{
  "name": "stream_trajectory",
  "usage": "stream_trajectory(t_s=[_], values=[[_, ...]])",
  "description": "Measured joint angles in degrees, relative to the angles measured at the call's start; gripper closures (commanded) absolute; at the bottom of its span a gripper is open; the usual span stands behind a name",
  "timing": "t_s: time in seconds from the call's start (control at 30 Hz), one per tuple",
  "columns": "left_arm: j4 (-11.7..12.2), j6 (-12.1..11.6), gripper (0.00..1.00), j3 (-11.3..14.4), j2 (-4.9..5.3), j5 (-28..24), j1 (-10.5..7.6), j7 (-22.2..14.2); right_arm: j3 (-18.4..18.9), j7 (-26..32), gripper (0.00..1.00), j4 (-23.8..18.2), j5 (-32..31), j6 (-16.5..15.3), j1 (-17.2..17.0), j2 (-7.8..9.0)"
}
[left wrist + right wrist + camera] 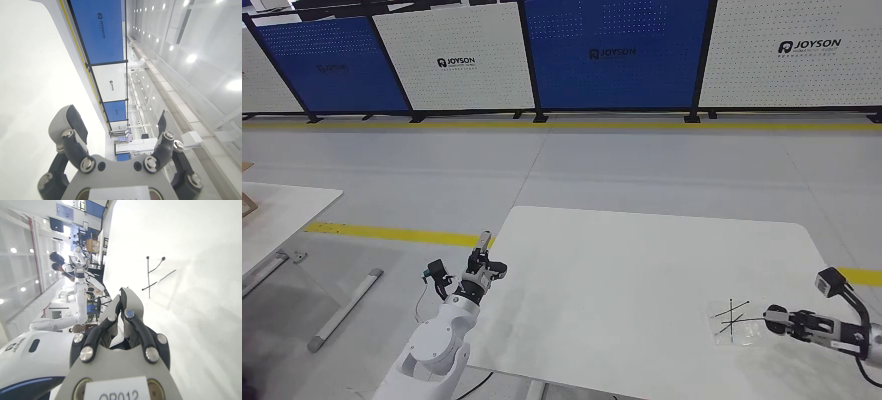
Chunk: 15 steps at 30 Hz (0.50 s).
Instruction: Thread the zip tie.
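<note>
Three thin black zip ties (732, 318) lie crossed over each other near the table's right edge, on a clear plastic sheet or tray (720, 338). In the right wrist view the zip ties (149, 279) rest flat on the white surface, just past my right gripper (121, 291). That gripper is shut, and it holds another thin black zip tie between its fingers. From above, the right gripper (772, 318) sits close beside the ties. My left gripper (482, 243) is at the table's left edge, far from the ties. It is open and empty, with both pads (76, 121) spread wide.
The white table (642, 270) has a broad bare middle between the two arms. Another white table corner (282, 200) stands off to the left. Blue and white pegboard panels (612, 50) line the back of the room.
</note>
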Motion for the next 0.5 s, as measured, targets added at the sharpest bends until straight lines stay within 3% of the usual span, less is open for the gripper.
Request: stream_trajectory(t_s=[0.1, 0.5], values=[[0.0, 0.0, 0.0, 0.0, 0.0, 0.0, 0.0, 0.0, -1.2, 0.0, 1.0, -2.2, 1.6, 0.0, -1.1, 0.95], [0.0, 0.0, 0.0, 0.0, 0.0, 0.0, 0.0, 0.0, -1.2, 0.0, 1.0, -2.1, 1.6, 0.0, -1.1, 0.92]])
